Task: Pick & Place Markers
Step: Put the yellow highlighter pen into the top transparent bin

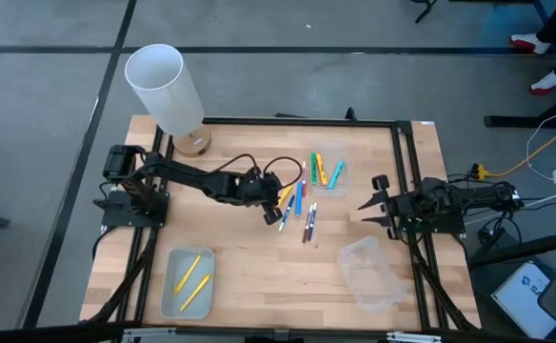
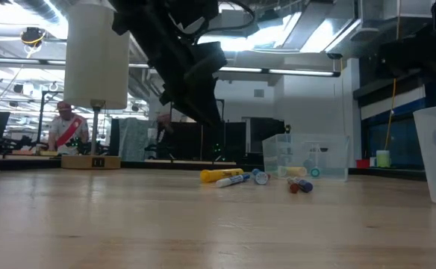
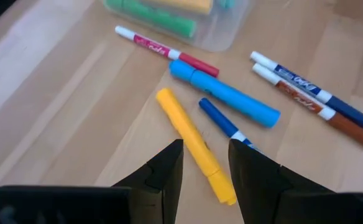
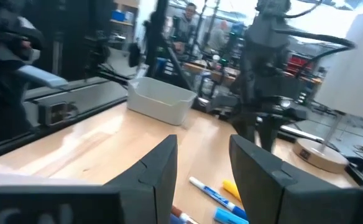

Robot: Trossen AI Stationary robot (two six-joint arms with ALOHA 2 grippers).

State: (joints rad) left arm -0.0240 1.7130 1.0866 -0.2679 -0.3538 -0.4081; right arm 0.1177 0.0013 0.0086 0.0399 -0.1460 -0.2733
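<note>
Several loose markers lie flat on the wooden table at its middle: a yellow one point(image 3: 188, 134), a thick light-blue one point(image 3: 228, 93), a red-pink one point(image 3: 169, 51), a dark blue one point(image 3: 222, 121) and two white-barrelled ones point(image 3: 312, 84). My left gripper point(image 3: 206, 168) hangs open above the near end of the yellow marker, one finger on either side, clear of the table in the low view point(image 2: 207, 119). My right gripper point(image 1: 368, 205) waits open at the table's right side, pointing level toward the markers point(image 1: 297, 202).
A clear tray point(image 1: 327, 173) holding green, yellow and light-blue markers sits just beyond the loose ones. At the near left, another tray point(image 1: 188, 281) holds two yellow markers. An empty clear tray point(image 1: 371, 274) stands near right. A white cylinder lamp point(image 1: 164, 86) stands at the far left corner.
</note>
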